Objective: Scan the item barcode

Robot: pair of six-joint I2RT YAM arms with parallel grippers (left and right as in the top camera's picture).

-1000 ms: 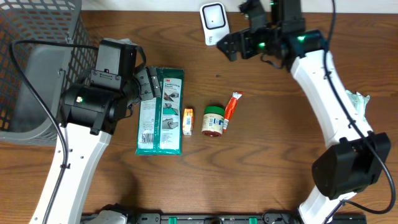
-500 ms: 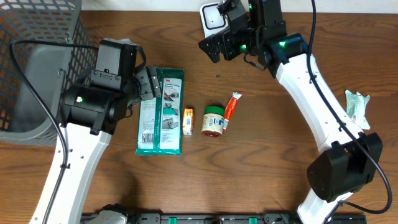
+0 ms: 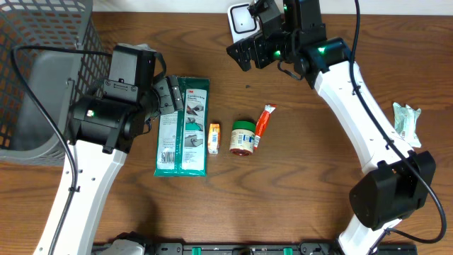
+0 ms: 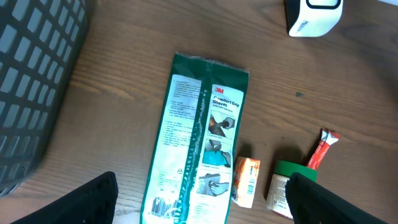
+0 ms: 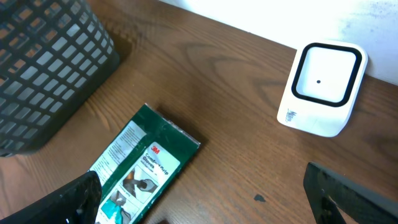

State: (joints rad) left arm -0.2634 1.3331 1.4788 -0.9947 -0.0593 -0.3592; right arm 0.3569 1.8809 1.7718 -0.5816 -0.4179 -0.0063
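- At the upper left of the overhead frame, a grey mesh basket (image 3: 49, 35) stands on the wooden table (image 3: 304, 191).
- Just right of the basket, the left gripper (image 3: 171, 95) hovers over the upper left edge of the green package (image 3: 182, 131). Its jaws are spread wide and grasp nothing.
- The green package lies flat, left of centre, long side running up and down the frame. The printed face is up.
- Right of the package, three small items lie in a row: an orange box (image 3: 214, 137), a green-lidded jar (image 3: 243, 137) and a red tube (image 3: 263, 120). None is held.
- At the top centre, the white scanner (image 3: 243, 21) stands near the far table edge, well apart from every item.
- The right gripper (image 5: 211, 202) hangs beside the scanner, jaws fully spread and empty. Its wrist view looks down on the scanner and the top of the package.
- At the right edge, a pale crumpled packet (image 3: 405, 120) lies alone.
- Status: no item is lifted and no barcode faces the scanner, so the scan appears not yet begun.
- Remaining, by judgement: grasp one item, probably the green package, carry it to the scanner and present its barcode.
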